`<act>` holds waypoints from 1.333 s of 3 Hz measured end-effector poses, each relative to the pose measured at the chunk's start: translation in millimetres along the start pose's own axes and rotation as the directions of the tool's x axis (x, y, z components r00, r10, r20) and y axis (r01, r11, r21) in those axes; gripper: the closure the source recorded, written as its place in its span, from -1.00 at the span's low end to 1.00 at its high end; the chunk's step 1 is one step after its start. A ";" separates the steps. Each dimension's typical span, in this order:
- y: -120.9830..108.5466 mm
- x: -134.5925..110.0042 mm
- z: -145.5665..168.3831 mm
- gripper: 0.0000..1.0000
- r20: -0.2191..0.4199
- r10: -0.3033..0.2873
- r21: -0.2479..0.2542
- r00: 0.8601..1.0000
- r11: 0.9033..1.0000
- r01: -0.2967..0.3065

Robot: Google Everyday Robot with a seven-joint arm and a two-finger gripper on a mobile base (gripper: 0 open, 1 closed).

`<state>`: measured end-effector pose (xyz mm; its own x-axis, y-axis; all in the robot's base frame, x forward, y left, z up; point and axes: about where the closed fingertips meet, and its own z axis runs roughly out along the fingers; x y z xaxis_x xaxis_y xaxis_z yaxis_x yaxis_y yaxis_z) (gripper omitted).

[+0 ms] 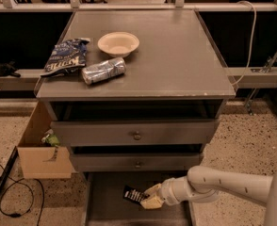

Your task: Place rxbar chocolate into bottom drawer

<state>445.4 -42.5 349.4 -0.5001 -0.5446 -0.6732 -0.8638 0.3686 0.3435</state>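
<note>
Down at the foot of the grey cabinet (58, 111), the bottom drawer (109, 202) stands pulled out, a wide shallow tray with a plain flat floor. The pale arm (225, 185) reaches in from the lower right, and its tool (147, 201) sits over the middle of that drawer, just under the front of the drawer above. The tool's yellowish fingers (152, 202) are closed on the right end of the rxbar chocolate (133, 194). The small black wrapper with white lettering juts out to the left of them, tilted, within the drawer's outline (whether its free end touches the drawer floor I cannot tell).

Above it, the middle drawer (105, 163) and the top drawer (176, 133) are each pulled out a little, and each has a round knob at its centre.

On the surface (176, 55) of the cabinet three things sit together in the left half. A shallow cream bowl (118, 44) stands upright towards the back. A crushed silver can (103, 71) lies on its side just in front of the bowl. A dark-blue crinkled chip bag (65, 56) lies flat near the left edge, beside the can.

Left of the cabinet, an open cardboard box (39, 161) rests on the speckled floor (251, 140) with something green (51, 139) inside it (too small to name).
</note>
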 end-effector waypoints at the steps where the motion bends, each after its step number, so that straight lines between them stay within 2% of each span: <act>1: -5.1 -3.2 17.7 1.00 0.000 -0.009 -0.021 1.000 1.000 0.009; 2: -20.1 22.9 47.0 1.00 -0.014 -0.004 -0.032 1.000 0.999 0.003; 3: -20.0 22.9 47.2 1.00 -0.014 -0.004 -0.032 1.000 0.999 0.003; 4: -17.8 26.7 69.8 1.00 -0.009 -0.016 -0.046 1.000 0.999 0.015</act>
<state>451.7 -11.0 279.7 -0.4870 -0.5574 -0.6724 -0.8733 0.3249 0.3631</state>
